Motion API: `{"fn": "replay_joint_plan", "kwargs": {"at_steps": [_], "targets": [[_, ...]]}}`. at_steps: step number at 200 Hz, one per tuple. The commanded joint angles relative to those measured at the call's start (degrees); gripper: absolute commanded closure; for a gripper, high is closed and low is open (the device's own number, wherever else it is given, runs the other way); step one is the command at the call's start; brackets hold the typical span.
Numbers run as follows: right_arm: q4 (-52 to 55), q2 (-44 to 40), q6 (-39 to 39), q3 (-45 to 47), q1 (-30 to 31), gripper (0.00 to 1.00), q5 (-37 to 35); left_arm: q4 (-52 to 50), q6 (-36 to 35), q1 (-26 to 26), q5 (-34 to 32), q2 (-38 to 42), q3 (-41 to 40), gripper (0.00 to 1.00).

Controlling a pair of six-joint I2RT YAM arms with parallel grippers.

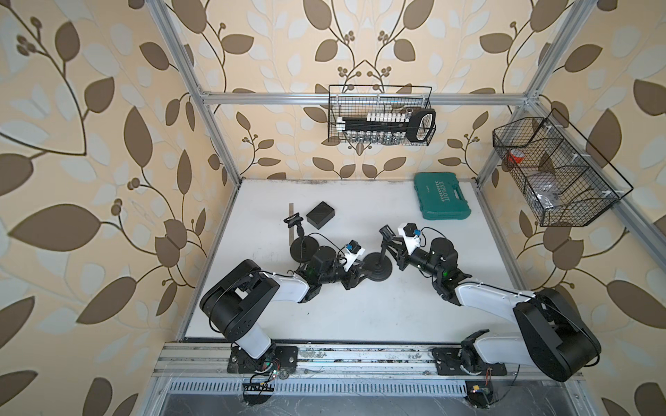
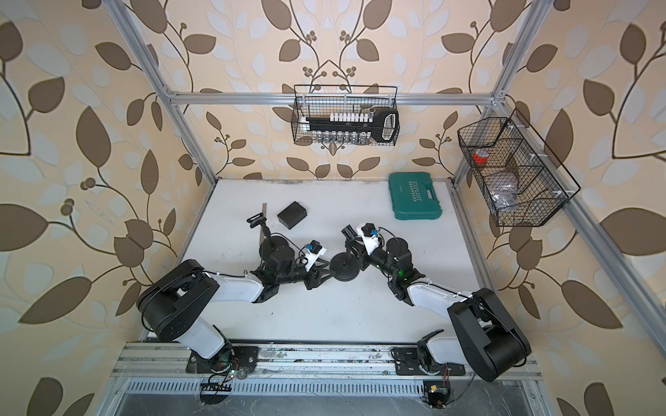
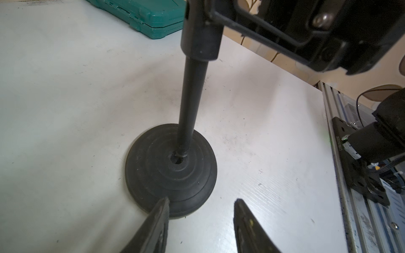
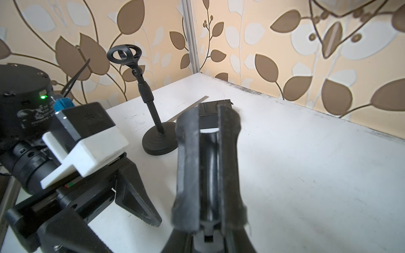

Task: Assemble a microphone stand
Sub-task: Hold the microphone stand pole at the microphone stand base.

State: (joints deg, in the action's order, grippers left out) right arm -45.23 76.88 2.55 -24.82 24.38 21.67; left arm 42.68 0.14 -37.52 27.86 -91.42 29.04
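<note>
White tabletop [image 1: 360,201] inside a leaf-papered frame, both arms reaching in toward a loose round base [image 1: 383,275] mid-table.

Beyond that base, on the left arm's side: one finished stand [image 4: 146,94], upright, with base, pole and clip all joined. Counted as done. Just past it from the base, a black box [image 1: 320,215] and a metal ruler [image 1: 291,223]. Well apart from the base on the right arm's side, toward the back wall, a green tool case [image 1: 441,196]. None of these needed, by the look of it.

Second stand in hand. Clamped shut on the pole [image 3: 190,98], high up at its thick sleeve: right gripper [image 4: 208,131]. A mic clip [image 1: 386,232] fitted on top. Pole tilted, lower tip resting at the edge of the base's centre hole [image 3: 175,159], not down inside it. Thread engagement too small to tell.

Low at the near rim of the base: left gripper [image 3: 201,203], jaws apart, gripping nothing. One finger [image 3: 160,219] over the rim, its mate on bare table just beside the base. Reads as bracing, not holding.

Judged roughly three-quarters through: one stand complete, second lacking only the pole-to-base joint. Left to do: straighten pole over hole, seat tip, turn until tight with base kept from spinning, then release.
</note>
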Motion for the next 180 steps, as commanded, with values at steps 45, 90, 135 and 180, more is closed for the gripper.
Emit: {"fn": "replay_joint_plan", "kwargs": {"at_steps": [45, 90, 135, 180], "targets": [[-2.83, 1.23, 1.15, 0.9, 1.24, 0.93, 0.29, 1.09, -0.1, -0.23, -1.05, 0.53, -0.22, 0.52], [-5.29, 3.47, 1.24, 1.86, 1.9, 0.94, -1.96, 3.03, 0.28, -0.25, -1.44, -0.07, -0.97, 0.52], [-5.05, 4.53, -0.87, 3.82, 2.63, 0.94, -6.52, 3.59, -0.14, -0.28, -2.49, -1.51, 0.29, 0.51], [-3.56, 5.05, -4.64, 4.06, 10.37, 0.94, -17.35, 6.49, -0.91, -0.22, -0.08, -4.84, 3.59, 0.51]]}}
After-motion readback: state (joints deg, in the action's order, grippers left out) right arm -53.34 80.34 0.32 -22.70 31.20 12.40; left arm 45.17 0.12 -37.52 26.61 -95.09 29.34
